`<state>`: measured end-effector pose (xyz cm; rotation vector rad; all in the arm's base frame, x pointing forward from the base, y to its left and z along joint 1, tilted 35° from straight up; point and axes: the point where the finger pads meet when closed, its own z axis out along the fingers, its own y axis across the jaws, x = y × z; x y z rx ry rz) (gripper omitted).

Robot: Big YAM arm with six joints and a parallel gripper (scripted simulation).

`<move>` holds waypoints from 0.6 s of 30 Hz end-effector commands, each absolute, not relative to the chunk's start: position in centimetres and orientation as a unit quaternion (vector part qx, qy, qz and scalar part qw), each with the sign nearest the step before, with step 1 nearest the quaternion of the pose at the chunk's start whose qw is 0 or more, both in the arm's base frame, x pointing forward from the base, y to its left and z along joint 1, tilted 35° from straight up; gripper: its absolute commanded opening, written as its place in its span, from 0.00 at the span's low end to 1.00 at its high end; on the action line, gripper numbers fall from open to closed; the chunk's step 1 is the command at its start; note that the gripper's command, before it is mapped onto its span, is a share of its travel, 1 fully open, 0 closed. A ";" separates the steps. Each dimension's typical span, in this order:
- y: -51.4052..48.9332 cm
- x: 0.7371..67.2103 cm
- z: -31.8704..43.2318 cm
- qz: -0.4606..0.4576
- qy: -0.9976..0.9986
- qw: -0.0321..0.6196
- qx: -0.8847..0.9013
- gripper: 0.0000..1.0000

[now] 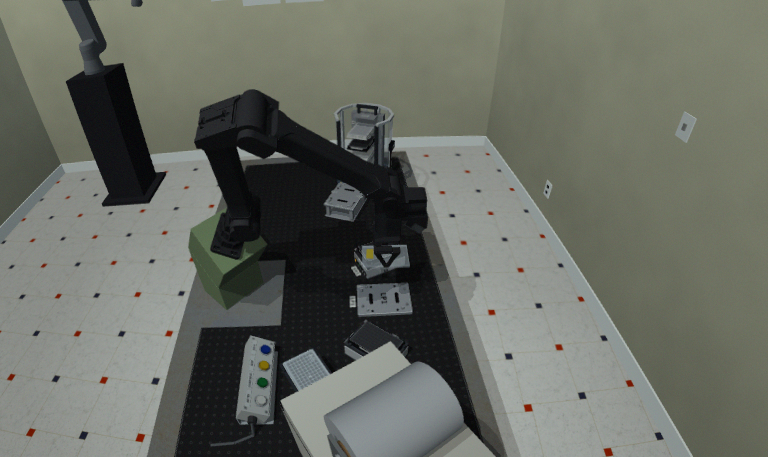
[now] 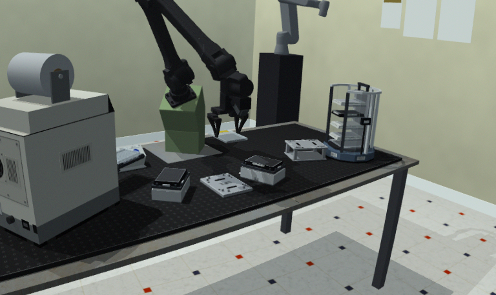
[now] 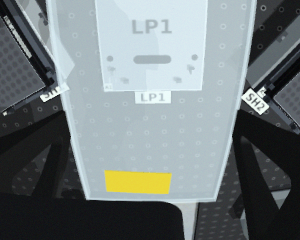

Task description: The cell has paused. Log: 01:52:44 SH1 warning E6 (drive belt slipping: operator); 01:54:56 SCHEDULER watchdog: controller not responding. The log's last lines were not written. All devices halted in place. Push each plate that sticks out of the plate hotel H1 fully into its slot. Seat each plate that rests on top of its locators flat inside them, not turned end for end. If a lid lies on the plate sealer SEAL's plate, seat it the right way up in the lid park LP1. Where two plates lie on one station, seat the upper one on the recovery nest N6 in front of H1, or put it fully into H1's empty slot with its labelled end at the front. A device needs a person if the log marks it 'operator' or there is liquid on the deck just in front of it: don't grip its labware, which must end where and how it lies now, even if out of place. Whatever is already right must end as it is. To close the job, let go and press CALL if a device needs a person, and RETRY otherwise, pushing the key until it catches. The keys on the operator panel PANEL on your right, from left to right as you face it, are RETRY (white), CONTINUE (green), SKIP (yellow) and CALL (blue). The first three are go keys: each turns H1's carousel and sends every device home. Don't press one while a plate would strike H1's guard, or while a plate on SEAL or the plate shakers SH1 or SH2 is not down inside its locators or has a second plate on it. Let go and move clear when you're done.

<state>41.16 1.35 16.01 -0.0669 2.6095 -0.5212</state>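
Observation:
My gripper point(image 2: 227, 126) is shut across the width of a clear lid point(image 3: 150, 94) and holds it level in the air. The lid has a yellow label point(image 3: 138, 182) at the end nearest my wrist. In the top and exterior views the lid point(image 2: 230, 136) hangs at my fingertips, above the lid park LP1. The lid park LP1 point(image 3: 152, 34) shows through the far half of the lid; it is an empty grey plate point(image 1: 384, 298) point(image 2: 225, 184). In the wrist view, dark plates on stations lie to the left point(image 3: 13, 60) and right point(image 3: 286, 87).
The plate hotel H1 point(image 1: 364, 132) stands at the far end, with nest N6 point(image 1: 344, 203) in front of it. The panel point(image 1: 256, 380), a white plate point(image 1: 305, 368) and the sealer point(image 1: 390, 412) are at the near end. One dark-plate station point(image 1: 373, 339) sits by the sealer.

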 end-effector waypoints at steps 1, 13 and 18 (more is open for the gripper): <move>0.7 41.5 14.7 -0.194 0.954 0.228 -0.028 0.84; 0.5 41.9 13.9 -0.194 0.954 0.229 -0.029 0.84; 0.2 42.1 13.4 -0.194 0.954 0.228 -0.028 0.84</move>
